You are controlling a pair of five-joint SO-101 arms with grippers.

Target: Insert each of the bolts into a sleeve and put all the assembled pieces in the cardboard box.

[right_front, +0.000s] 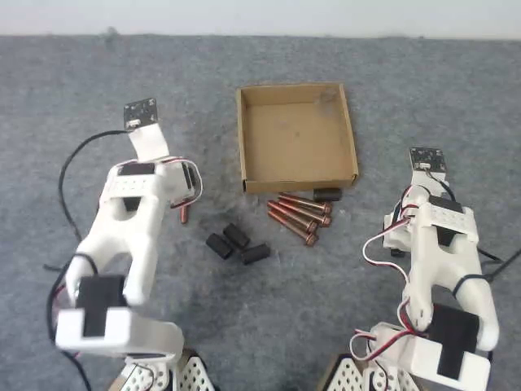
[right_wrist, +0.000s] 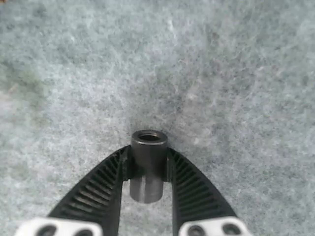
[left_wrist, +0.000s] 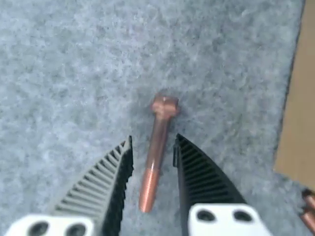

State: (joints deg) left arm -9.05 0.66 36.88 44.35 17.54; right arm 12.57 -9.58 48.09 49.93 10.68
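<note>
I count five bolts and five sleeves. Four loose bolts [right_front: 298,216] lie side by side at 6 o'clock from the cardboard box [right_front: 297,138], just outside its near wall. The fifth bolt [left_wrist: 156,152] lies on the grey mat [right_front: 407,98] at the box's 8 o'clock, between the fingers of my left gripper [left_wrist: 153,138]. Those fingers are spread a little: my left wrist view has mat on both sides of the shank (a sliver each side), with the head pointing away from me.

A cluster of three sleeves [right_front: 237,243] sits at the box's 7 o'clock, packed close together. A fourth sleeve [right_front: 326,195] rests just beside the box's wall at 5 o'clock. The fifth sleeve [right_wrist: 146,169] is pinched in my right gripper [right_wrist: 147,150], off at the box's 4 o'clock.

The high view gives me the count and the layout. My right wrist view gives the sleeve's open bore and both fingers pressed on its flanks.
</note>
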